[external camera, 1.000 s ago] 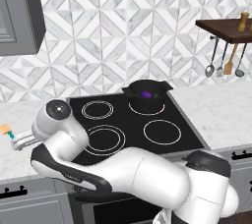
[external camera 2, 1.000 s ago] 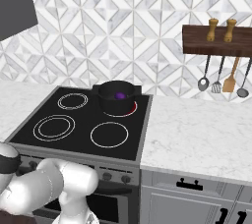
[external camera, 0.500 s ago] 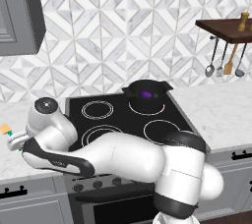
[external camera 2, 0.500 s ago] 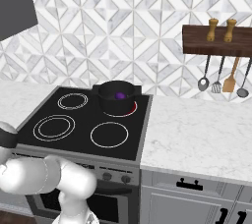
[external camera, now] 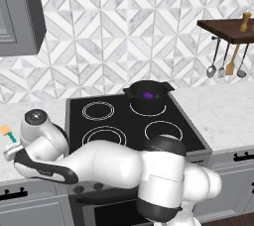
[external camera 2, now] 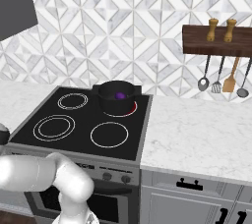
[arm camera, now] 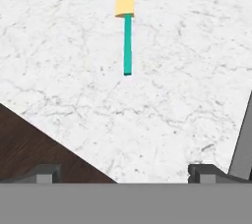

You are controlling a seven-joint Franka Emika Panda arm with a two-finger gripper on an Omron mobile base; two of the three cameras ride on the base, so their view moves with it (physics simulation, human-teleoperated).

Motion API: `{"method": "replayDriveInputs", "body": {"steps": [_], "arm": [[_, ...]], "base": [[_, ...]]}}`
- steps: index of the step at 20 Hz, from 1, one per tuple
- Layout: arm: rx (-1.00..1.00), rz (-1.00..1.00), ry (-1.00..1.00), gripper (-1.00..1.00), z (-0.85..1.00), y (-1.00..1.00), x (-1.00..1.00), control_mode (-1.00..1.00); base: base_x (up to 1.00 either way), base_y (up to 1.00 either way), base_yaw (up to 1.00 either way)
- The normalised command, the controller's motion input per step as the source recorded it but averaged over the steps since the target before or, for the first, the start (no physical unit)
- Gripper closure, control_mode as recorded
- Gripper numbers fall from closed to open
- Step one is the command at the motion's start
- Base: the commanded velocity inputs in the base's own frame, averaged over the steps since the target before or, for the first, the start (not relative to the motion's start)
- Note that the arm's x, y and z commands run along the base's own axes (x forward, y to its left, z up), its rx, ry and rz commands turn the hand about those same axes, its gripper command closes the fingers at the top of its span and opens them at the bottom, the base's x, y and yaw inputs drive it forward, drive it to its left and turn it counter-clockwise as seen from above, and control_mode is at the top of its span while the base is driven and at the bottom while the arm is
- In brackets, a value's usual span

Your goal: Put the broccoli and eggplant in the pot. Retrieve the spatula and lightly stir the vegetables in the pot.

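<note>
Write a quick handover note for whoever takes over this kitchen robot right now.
End effector: open, holding nothing, above the marble counter left of the stove.
Spatula: flat on that counter, untouched, ahead of the fingers in the hand view.
Pot: on the stove's back right burner; the eggplant shows purple inside. Broccoli cannot be made out from here.
Done: eggplant is in the pot.
Left: confirm the broccoli is in, pick up the spatula, carry it to the pot, stir lightly.
</note>
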Motion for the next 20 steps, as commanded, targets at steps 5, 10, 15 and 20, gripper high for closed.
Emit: {"method": "replayDriveInputs", "body": {"steps": [5,10,15,20], "arm": [[0.0,0.0,0.0,-1.0,-0.22,0.2,0.37,-1.0],[-0.03,0.0,0.0,-1.0,-0.29,0.27,0.24,-1.0],[-0.03,0.0,0.0,-1.0,-0.32,0.26,0.24,-1.0],[0.0,0.0,-0.04,-1.0,-0.24,0.26,0.24,-1.0]], "base": [[0.0,0.0,0.0],[0.0,0.0,0.0],[0.0,0.0,0.0],[0.0,0.0,0.0]]}}
